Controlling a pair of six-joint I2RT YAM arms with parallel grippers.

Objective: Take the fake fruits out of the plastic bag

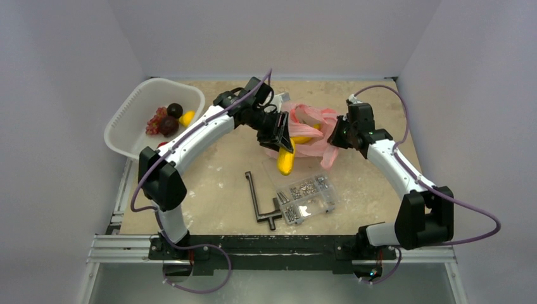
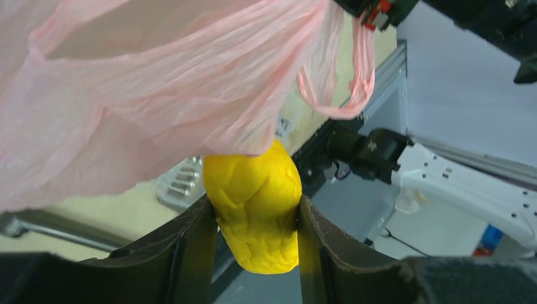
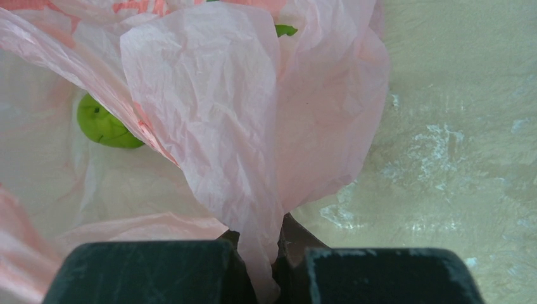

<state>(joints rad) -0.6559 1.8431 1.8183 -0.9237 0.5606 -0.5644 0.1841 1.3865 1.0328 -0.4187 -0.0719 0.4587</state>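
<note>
Several fake fruits already lie in the white basket (image 1: 118, 121), well off to the left of both arms: a red grape bunch (image 1: 154, 120), dark purple pieces (image 1: 175, 110) and a yellow lemon (image 1: 187, 118), which suggests the basket is where each piece goes once freed. Next along, the left gripper (image 2: 253, 218) has its two fingers closed partway against the sides of a yellow banana (image 2: 256, 187). It clamps the fruit around its middle, while the upper end sits tucked under the hem of the pink plastic bag (image 2: 139, 95) just above the fingers. That grip looks chosen so the banana can be drawn clear without dragging film along. Below this gripper on the table rest a black T-handled tool (image 1: 259, 201) and a clear compartment box (image 1: 308, 193) of small screws, neither part of the job. Further right, the right gripper (image 3: 259, 247) is pinched tight on a fold of the bag's thin film. It seems to serve as an anchor, holding the bag in place and its mouth lifted against the other arm's pull. Ahead and to the left of those fingers, a green lime (image 3: 104, 123) sits inside the bag, with another green scrap (image 3: 286, 30) showing beyond, so more fruit remains to come out.
</note>
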